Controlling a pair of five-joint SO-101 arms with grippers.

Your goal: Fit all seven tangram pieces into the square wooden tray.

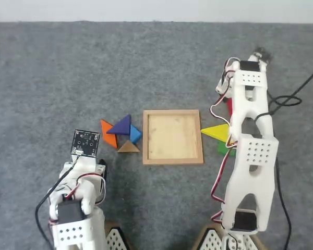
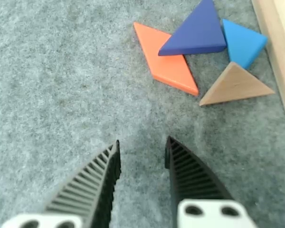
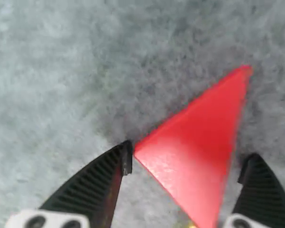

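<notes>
Overhead scene: a square wooden tray [image 1: 146,136] sat mid-carpet, w/ all seven tangram pieces lying outside it.

My R gripper [image 3: 190,156] was beyond the tray's far right corner. Its jaws were spread wide and straddled the red triangle [image 3: 199,142], which lay flat on the grey carpet [image 1: 52,78]. One fingertip [image 3: 126,159] sat right at a corner of the piece, and the other was just off the opposite edge. Nothing was gripped yet. Closer to the tray's right side lay the yellow triangle [image 1: 216,132], w/ a green piece [image 1: 223,149] just beside it, partly under my arm.

My L gripper [image 2: 141,145] hung low over bare carpet, left of the tray on its near side, jaws partly open and holding nothing. Btwn it and the tray sat a tight cluster: orange parallelogram [image 2: 168,64], dark blue triangle [image 2: 197,33], light blue triangle [image 2: 242,42] and bare-wood triangle [image 2: 232,85].

Step in hand, as I judged it, was picking up the red triangle. The corner contact looked risky, since closing on a point would prob. spin the piece out. I'd have done better to turn the wrist a little so one pad met a straight edge squarely. The piece looked thin, so the pads needed to go right down to the carpet before closing slowly. Then a straight lift, high enough to clear the yellow triangle en route to the tray.
</notes>
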